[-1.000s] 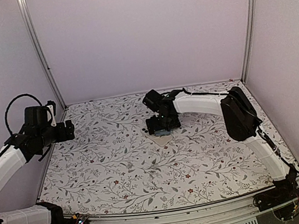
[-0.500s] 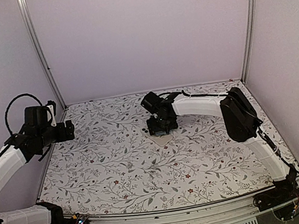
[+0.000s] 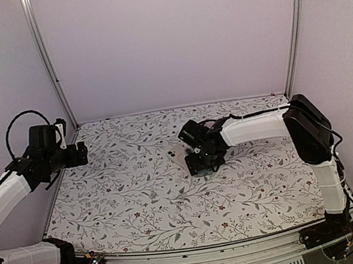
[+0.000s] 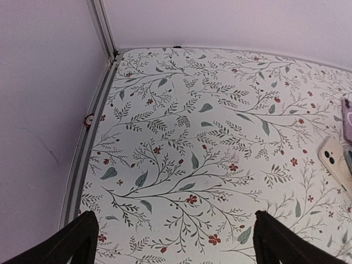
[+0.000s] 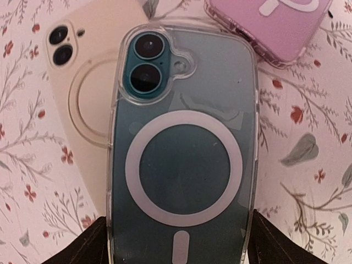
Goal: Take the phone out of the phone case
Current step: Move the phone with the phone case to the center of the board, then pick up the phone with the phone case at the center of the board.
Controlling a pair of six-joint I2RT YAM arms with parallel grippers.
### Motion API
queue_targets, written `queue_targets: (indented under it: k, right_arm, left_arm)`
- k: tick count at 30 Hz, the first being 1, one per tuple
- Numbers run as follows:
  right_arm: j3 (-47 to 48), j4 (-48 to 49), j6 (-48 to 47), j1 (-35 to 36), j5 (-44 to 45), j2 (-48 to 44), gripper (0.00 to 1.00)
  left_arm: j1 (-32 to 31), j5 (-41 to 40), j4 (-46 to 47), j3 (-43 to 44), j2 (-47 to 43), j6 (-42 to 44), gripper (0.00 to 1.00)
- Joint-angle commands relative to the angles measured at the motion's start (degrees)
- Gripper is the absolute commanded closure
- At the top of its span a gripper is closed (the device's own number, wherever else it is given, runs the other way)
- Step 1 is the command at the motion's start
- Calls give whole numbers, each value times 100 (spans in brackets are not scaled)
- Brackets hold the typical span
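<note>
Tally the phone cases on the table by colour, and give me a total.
clear case, with a teal phone inside: 1
cream case: 1
pink case: 1
Total: 3

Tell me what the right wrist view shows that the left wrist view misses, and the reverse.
Only the right wrist view shows the teal phone in a clear case, overlapping a cream phone case. Only the left wrist view shows the metal edge rail and the lilac side wall. Both share the cream phone case, a pink phone case cut off by the frame, and the floral table cover.
</note>
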Motion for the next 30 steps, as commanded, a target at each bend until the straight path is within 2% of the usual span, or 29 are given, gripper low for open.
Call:
queue_targets:
  k: [1,5,11,15,18,21,25,30]
  right_arm:
    - [-761,-22,-94,262,-189,-751,53]
    - [-1533,227,-125,359,-342,-1363,54]
    - [-2763,1115,-491,431,-845,-2271,56]
    - [-3305,1796,-1061,435,-1591,-2896,57]
    - [-3494,2203,-1359,430,-2116,-3280,57]
    - [-3573,2537,-1537,430,-2128,-3533,58]
    - [-3528,2919,-1722,428,-1896,-3567,58]
    - [-3638,3708,-2157,501,-1981,-3630,58]
  left_arm:
    - [-49,-23,118,-30,-58,74,1]
    - [-54,-21,116,-25,-48,86,1]
    - [-57,163,159,-44,-127,127,1]
    - [-58,447,350,-169,-287,187,1]
    - [-54,933,485,-212,-403,238,1]
    - [-59,1475,637,-262,-513,159,1]
    - [-132,3075,1157,-335,-526,-543,1]
    - [-578,4258,1485,-126,-74,-1291,4]
